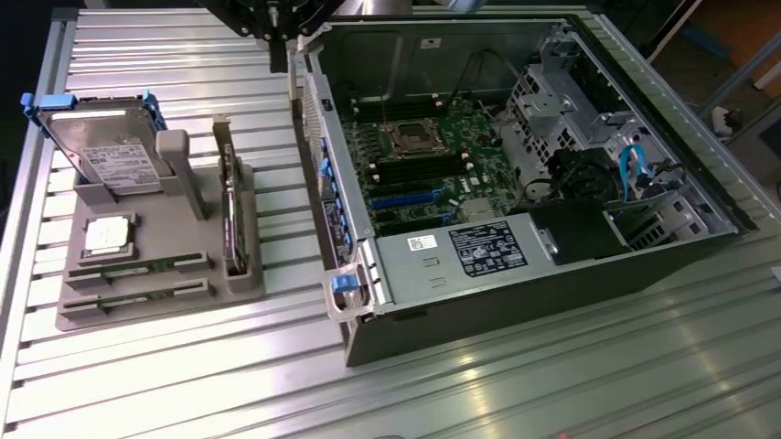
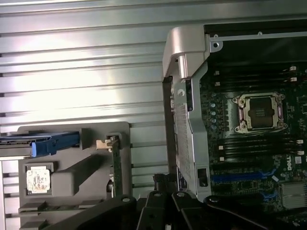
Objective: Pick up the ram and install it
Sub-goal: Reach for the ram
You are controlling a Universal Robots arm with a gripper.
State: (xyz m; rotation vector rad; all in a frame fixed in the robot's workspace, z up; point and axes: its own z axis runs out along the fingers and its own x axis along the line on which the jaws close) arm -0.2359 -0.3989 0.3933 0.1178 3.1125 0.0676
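The ram (image 1: 132, 268) is a thin green stick lying in a slot of the grey holder (image 1: 159, 306), on the end of the holder farthest from my gripper. A second green stick (image 1: 128, 295) lies in the slot beside it. In the wrist view the ram (image 2: 48, 208) shows faintly in the holder (image 2: 72, 179). My gripper (image 1: 281, 50) hangs high over the table between the open computer case (image 1: 366, 320) and the holder. Its dark fingers (image 2: 153, 206) stand together, shut, with nothing between them. The motherboard (image 1: 427, 169) lies exposed, its long dark memory slots (image 2: 254, 141) beside the processor socket (image 2: 259, 111).
The holder also carries a hard drive (image 1: 104, 151) in a blue bracket, a silver processor chip (image 1: 108, 233) and a dark expansion card (image 1: 232, 206) standing on edge. The case wall (image 2: 184, 110) rises between holder and motherboard. Ribbed metal table (image 1: 550, 366) lies all around.
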